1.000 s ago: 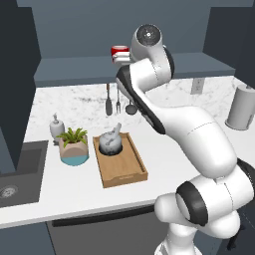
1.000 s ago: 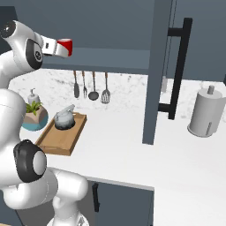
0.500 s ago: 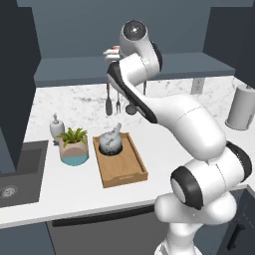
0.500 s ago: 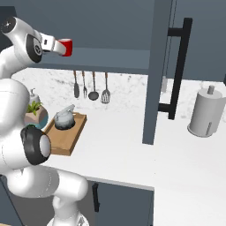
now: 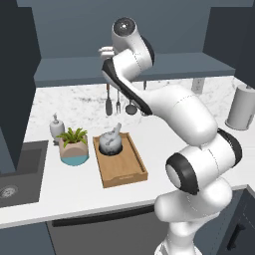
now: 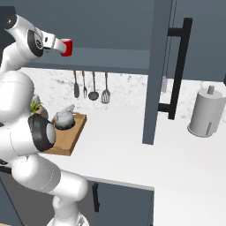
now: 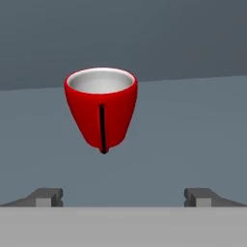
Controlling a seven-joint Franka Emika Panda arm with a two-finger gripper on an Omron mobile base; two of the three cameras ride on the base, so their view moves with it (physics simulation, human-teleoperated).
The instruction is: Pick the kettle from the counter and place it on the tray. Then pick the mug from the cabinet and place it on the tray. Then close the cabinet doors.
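Observation:
The red mug with its white inside stands on the cabinet shelf, its handle facing the hand camera. My gripper is open and level with the mug, a short way in front of it; nothing lies between the fingertips. From the right base view the gripper sits just left of the mug. The grey kettle rests on the wooden tray on the white marbled counter. The right cabinet door stands open.
A potted plant and a soap dispenser stand left of the tray. Utensils hang on the back wall. A paper towel roll is at the far right, a sink at the left.
The upper arm has swung left and the hand has closed in on the mug. The mug, kettle and tray have not moved. The jaws stay open.

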